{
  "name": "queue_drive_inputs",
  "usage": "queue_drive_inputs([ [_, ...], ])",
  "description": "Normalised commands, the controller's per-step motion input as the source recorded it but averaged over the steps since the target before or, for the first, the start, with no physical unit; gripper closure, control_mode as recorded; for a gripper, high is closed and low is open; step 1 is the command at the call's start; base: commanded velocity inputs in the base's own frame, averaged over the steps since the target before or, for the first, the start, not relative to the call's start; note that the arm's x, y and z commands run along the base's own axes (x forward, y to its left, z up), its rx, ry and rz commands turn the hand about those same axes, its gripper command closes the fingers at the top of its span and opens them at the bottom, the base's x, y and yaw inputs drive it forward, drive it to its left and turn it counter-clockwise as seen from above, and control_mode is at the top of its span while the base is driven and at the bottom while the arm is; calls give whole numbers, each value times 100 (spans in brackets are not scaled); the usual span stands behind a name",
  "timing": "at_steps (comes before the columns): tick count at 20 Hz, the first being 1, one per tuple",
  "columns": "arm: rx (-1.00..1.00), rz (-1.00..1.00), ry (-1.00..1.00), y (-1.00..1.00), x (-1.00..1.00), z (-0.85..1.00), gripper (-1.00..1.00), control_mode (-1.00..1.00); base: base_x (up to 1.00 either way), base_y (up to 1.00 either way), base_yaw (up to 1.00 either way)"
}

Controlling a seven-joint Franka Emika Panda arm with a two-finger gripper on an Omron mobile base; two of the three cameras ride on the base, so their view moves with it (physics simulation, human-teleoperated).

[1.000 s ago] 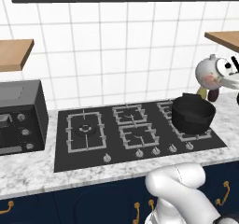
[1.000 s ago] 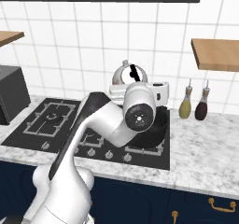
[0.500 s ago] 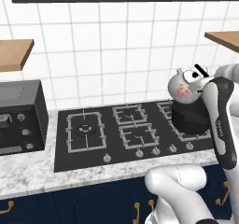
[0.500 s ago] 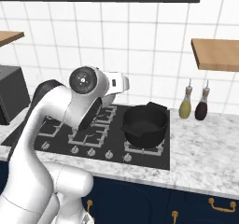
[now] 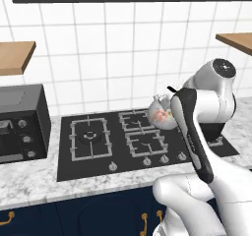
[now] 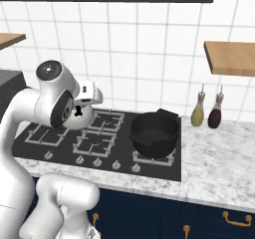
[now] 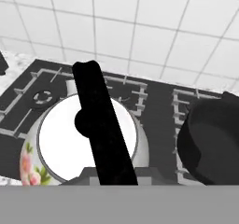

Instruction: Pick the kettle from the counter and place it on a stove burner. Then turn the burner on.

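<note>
**A:** Where is the kettle (image 5: 162, 116) right now?

**B:** I am carrying it in the air over the middle of the cooktop (image 5: 98, 154), clear of the counter (image 6: 224, 153). My gripper (image 7: 109, 178) is closed on its black arched handle (image 7: 100, 125), which is running straight up the hand view from my fingers across the white lid.

**A:** And the stove burner (image 5: 90, 136) you want?

**B:** It is sitting at the far left of the cooktop, the wide grate with the ringed cap. The kettle is hanging above the two small middle grates, so I am judging there is more sideways travel to make.

**A:** How are you doing that well?

**B:** I am keeping the kettle high enough to pass over the grate bars, and holding it by that thin handle, with its lid tilted towards me. The black pot (image 6: 155, 132) is standing on the opposite burner, well apart, so it is posing no trouble. I am aiming to lower only once the body is centred over the ringed cap.
</note>
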Motion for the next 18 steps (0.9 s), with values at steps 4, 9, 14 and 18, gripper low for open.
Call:
queue_drive_inputs([
  [4, 4, 0, 33, 100, 23, -53, 100, -100, 0, 0, 0],
  [9, 3, -2, 11, 100, 30, -51, 100, -100, 0, 0, 0],
  [14, 0, -3, -1, 40, 12, -11, 100, -100, 0, 0, 0],
  [18, -2, -14, -3, 64, 49, 0, 100, -100, 0, 0, 0],
])
